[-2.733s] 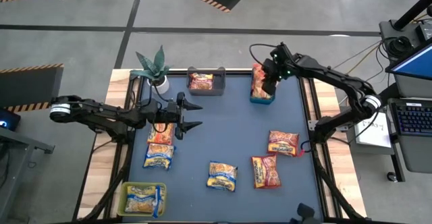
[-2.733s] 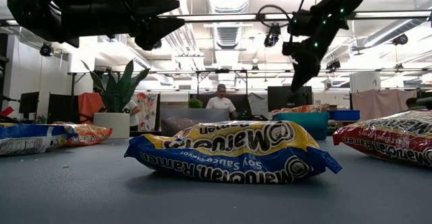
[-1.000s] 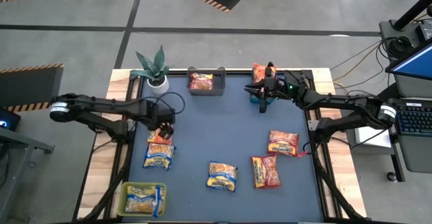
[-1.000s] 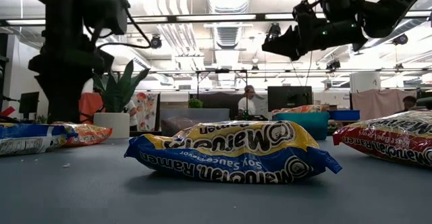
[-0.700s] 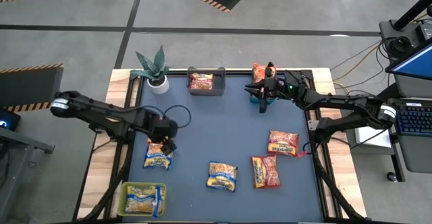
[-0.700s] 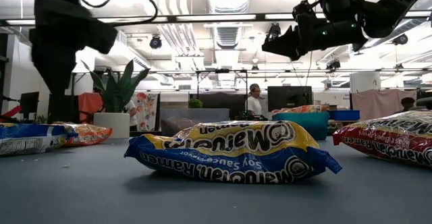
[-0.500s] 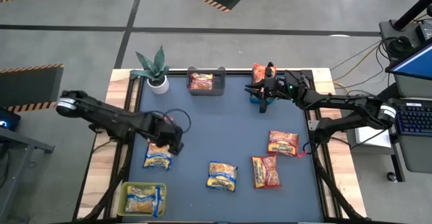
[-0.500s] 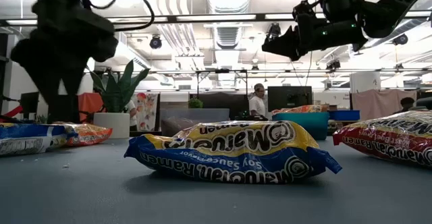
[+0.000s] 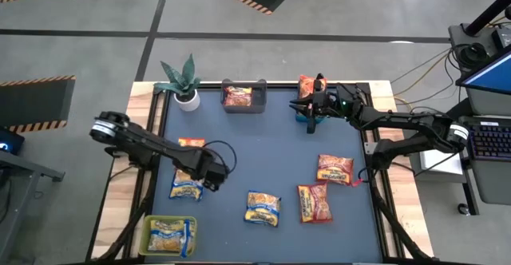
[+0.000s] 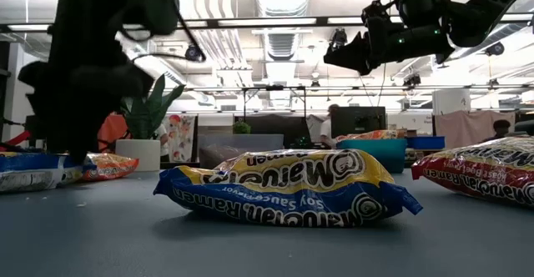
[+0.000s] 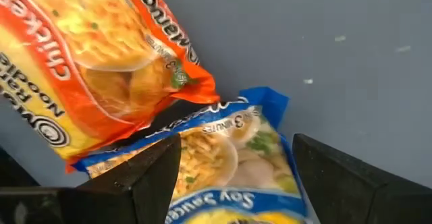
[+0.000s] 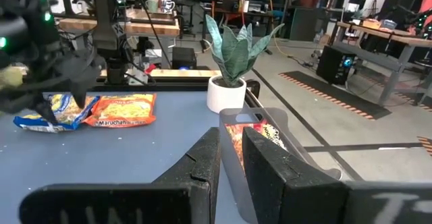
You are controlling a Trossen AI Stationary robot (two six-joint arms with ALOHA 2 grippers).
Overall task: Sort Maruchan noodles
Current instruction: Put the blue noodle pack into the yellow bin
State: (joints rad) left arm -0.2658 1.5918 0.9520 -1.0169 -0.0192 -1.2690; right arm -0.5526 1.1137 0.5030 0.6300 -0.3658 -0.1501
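Observation:
My left gripper (image 9: pixel 204 183) points down, open, over a yellow-and-blue noodle packet (image 9: pixel 186 187) at the table's left. In the left wrist view its fingers (image 11: pixel 152 177) stand on either side of that packet's end (image 11: pixel 229 163); I cannot tell if they touch it. An orange packet (image 11: pixel 101 69) lies against that packet on its far side. Another yellow packet (image 9: pixel 263 207) and two red packets (image 9: pixel 335 169) (image 9: pixel 314 203) lie flat on the blue mat. My right gripper (image 9: pixel 306 113) is nearly shut and empty, level, beside the blue bin (image 9: pixel 310 99).
A dark bin (image 9: pixel 243 97) at the far edge holds a red packet. The blue bin holds orange-red packets. A yellow-green bin (image 9: pixel 169 235) at the near left corner holds yellow packets. A potted plant (image 9: pixel 182 81) stands at the far left corner.
My left gripper has gone from above the orange packet toward the table's near edge and a little to the left, and now stands over the yellow-and-blue packet.

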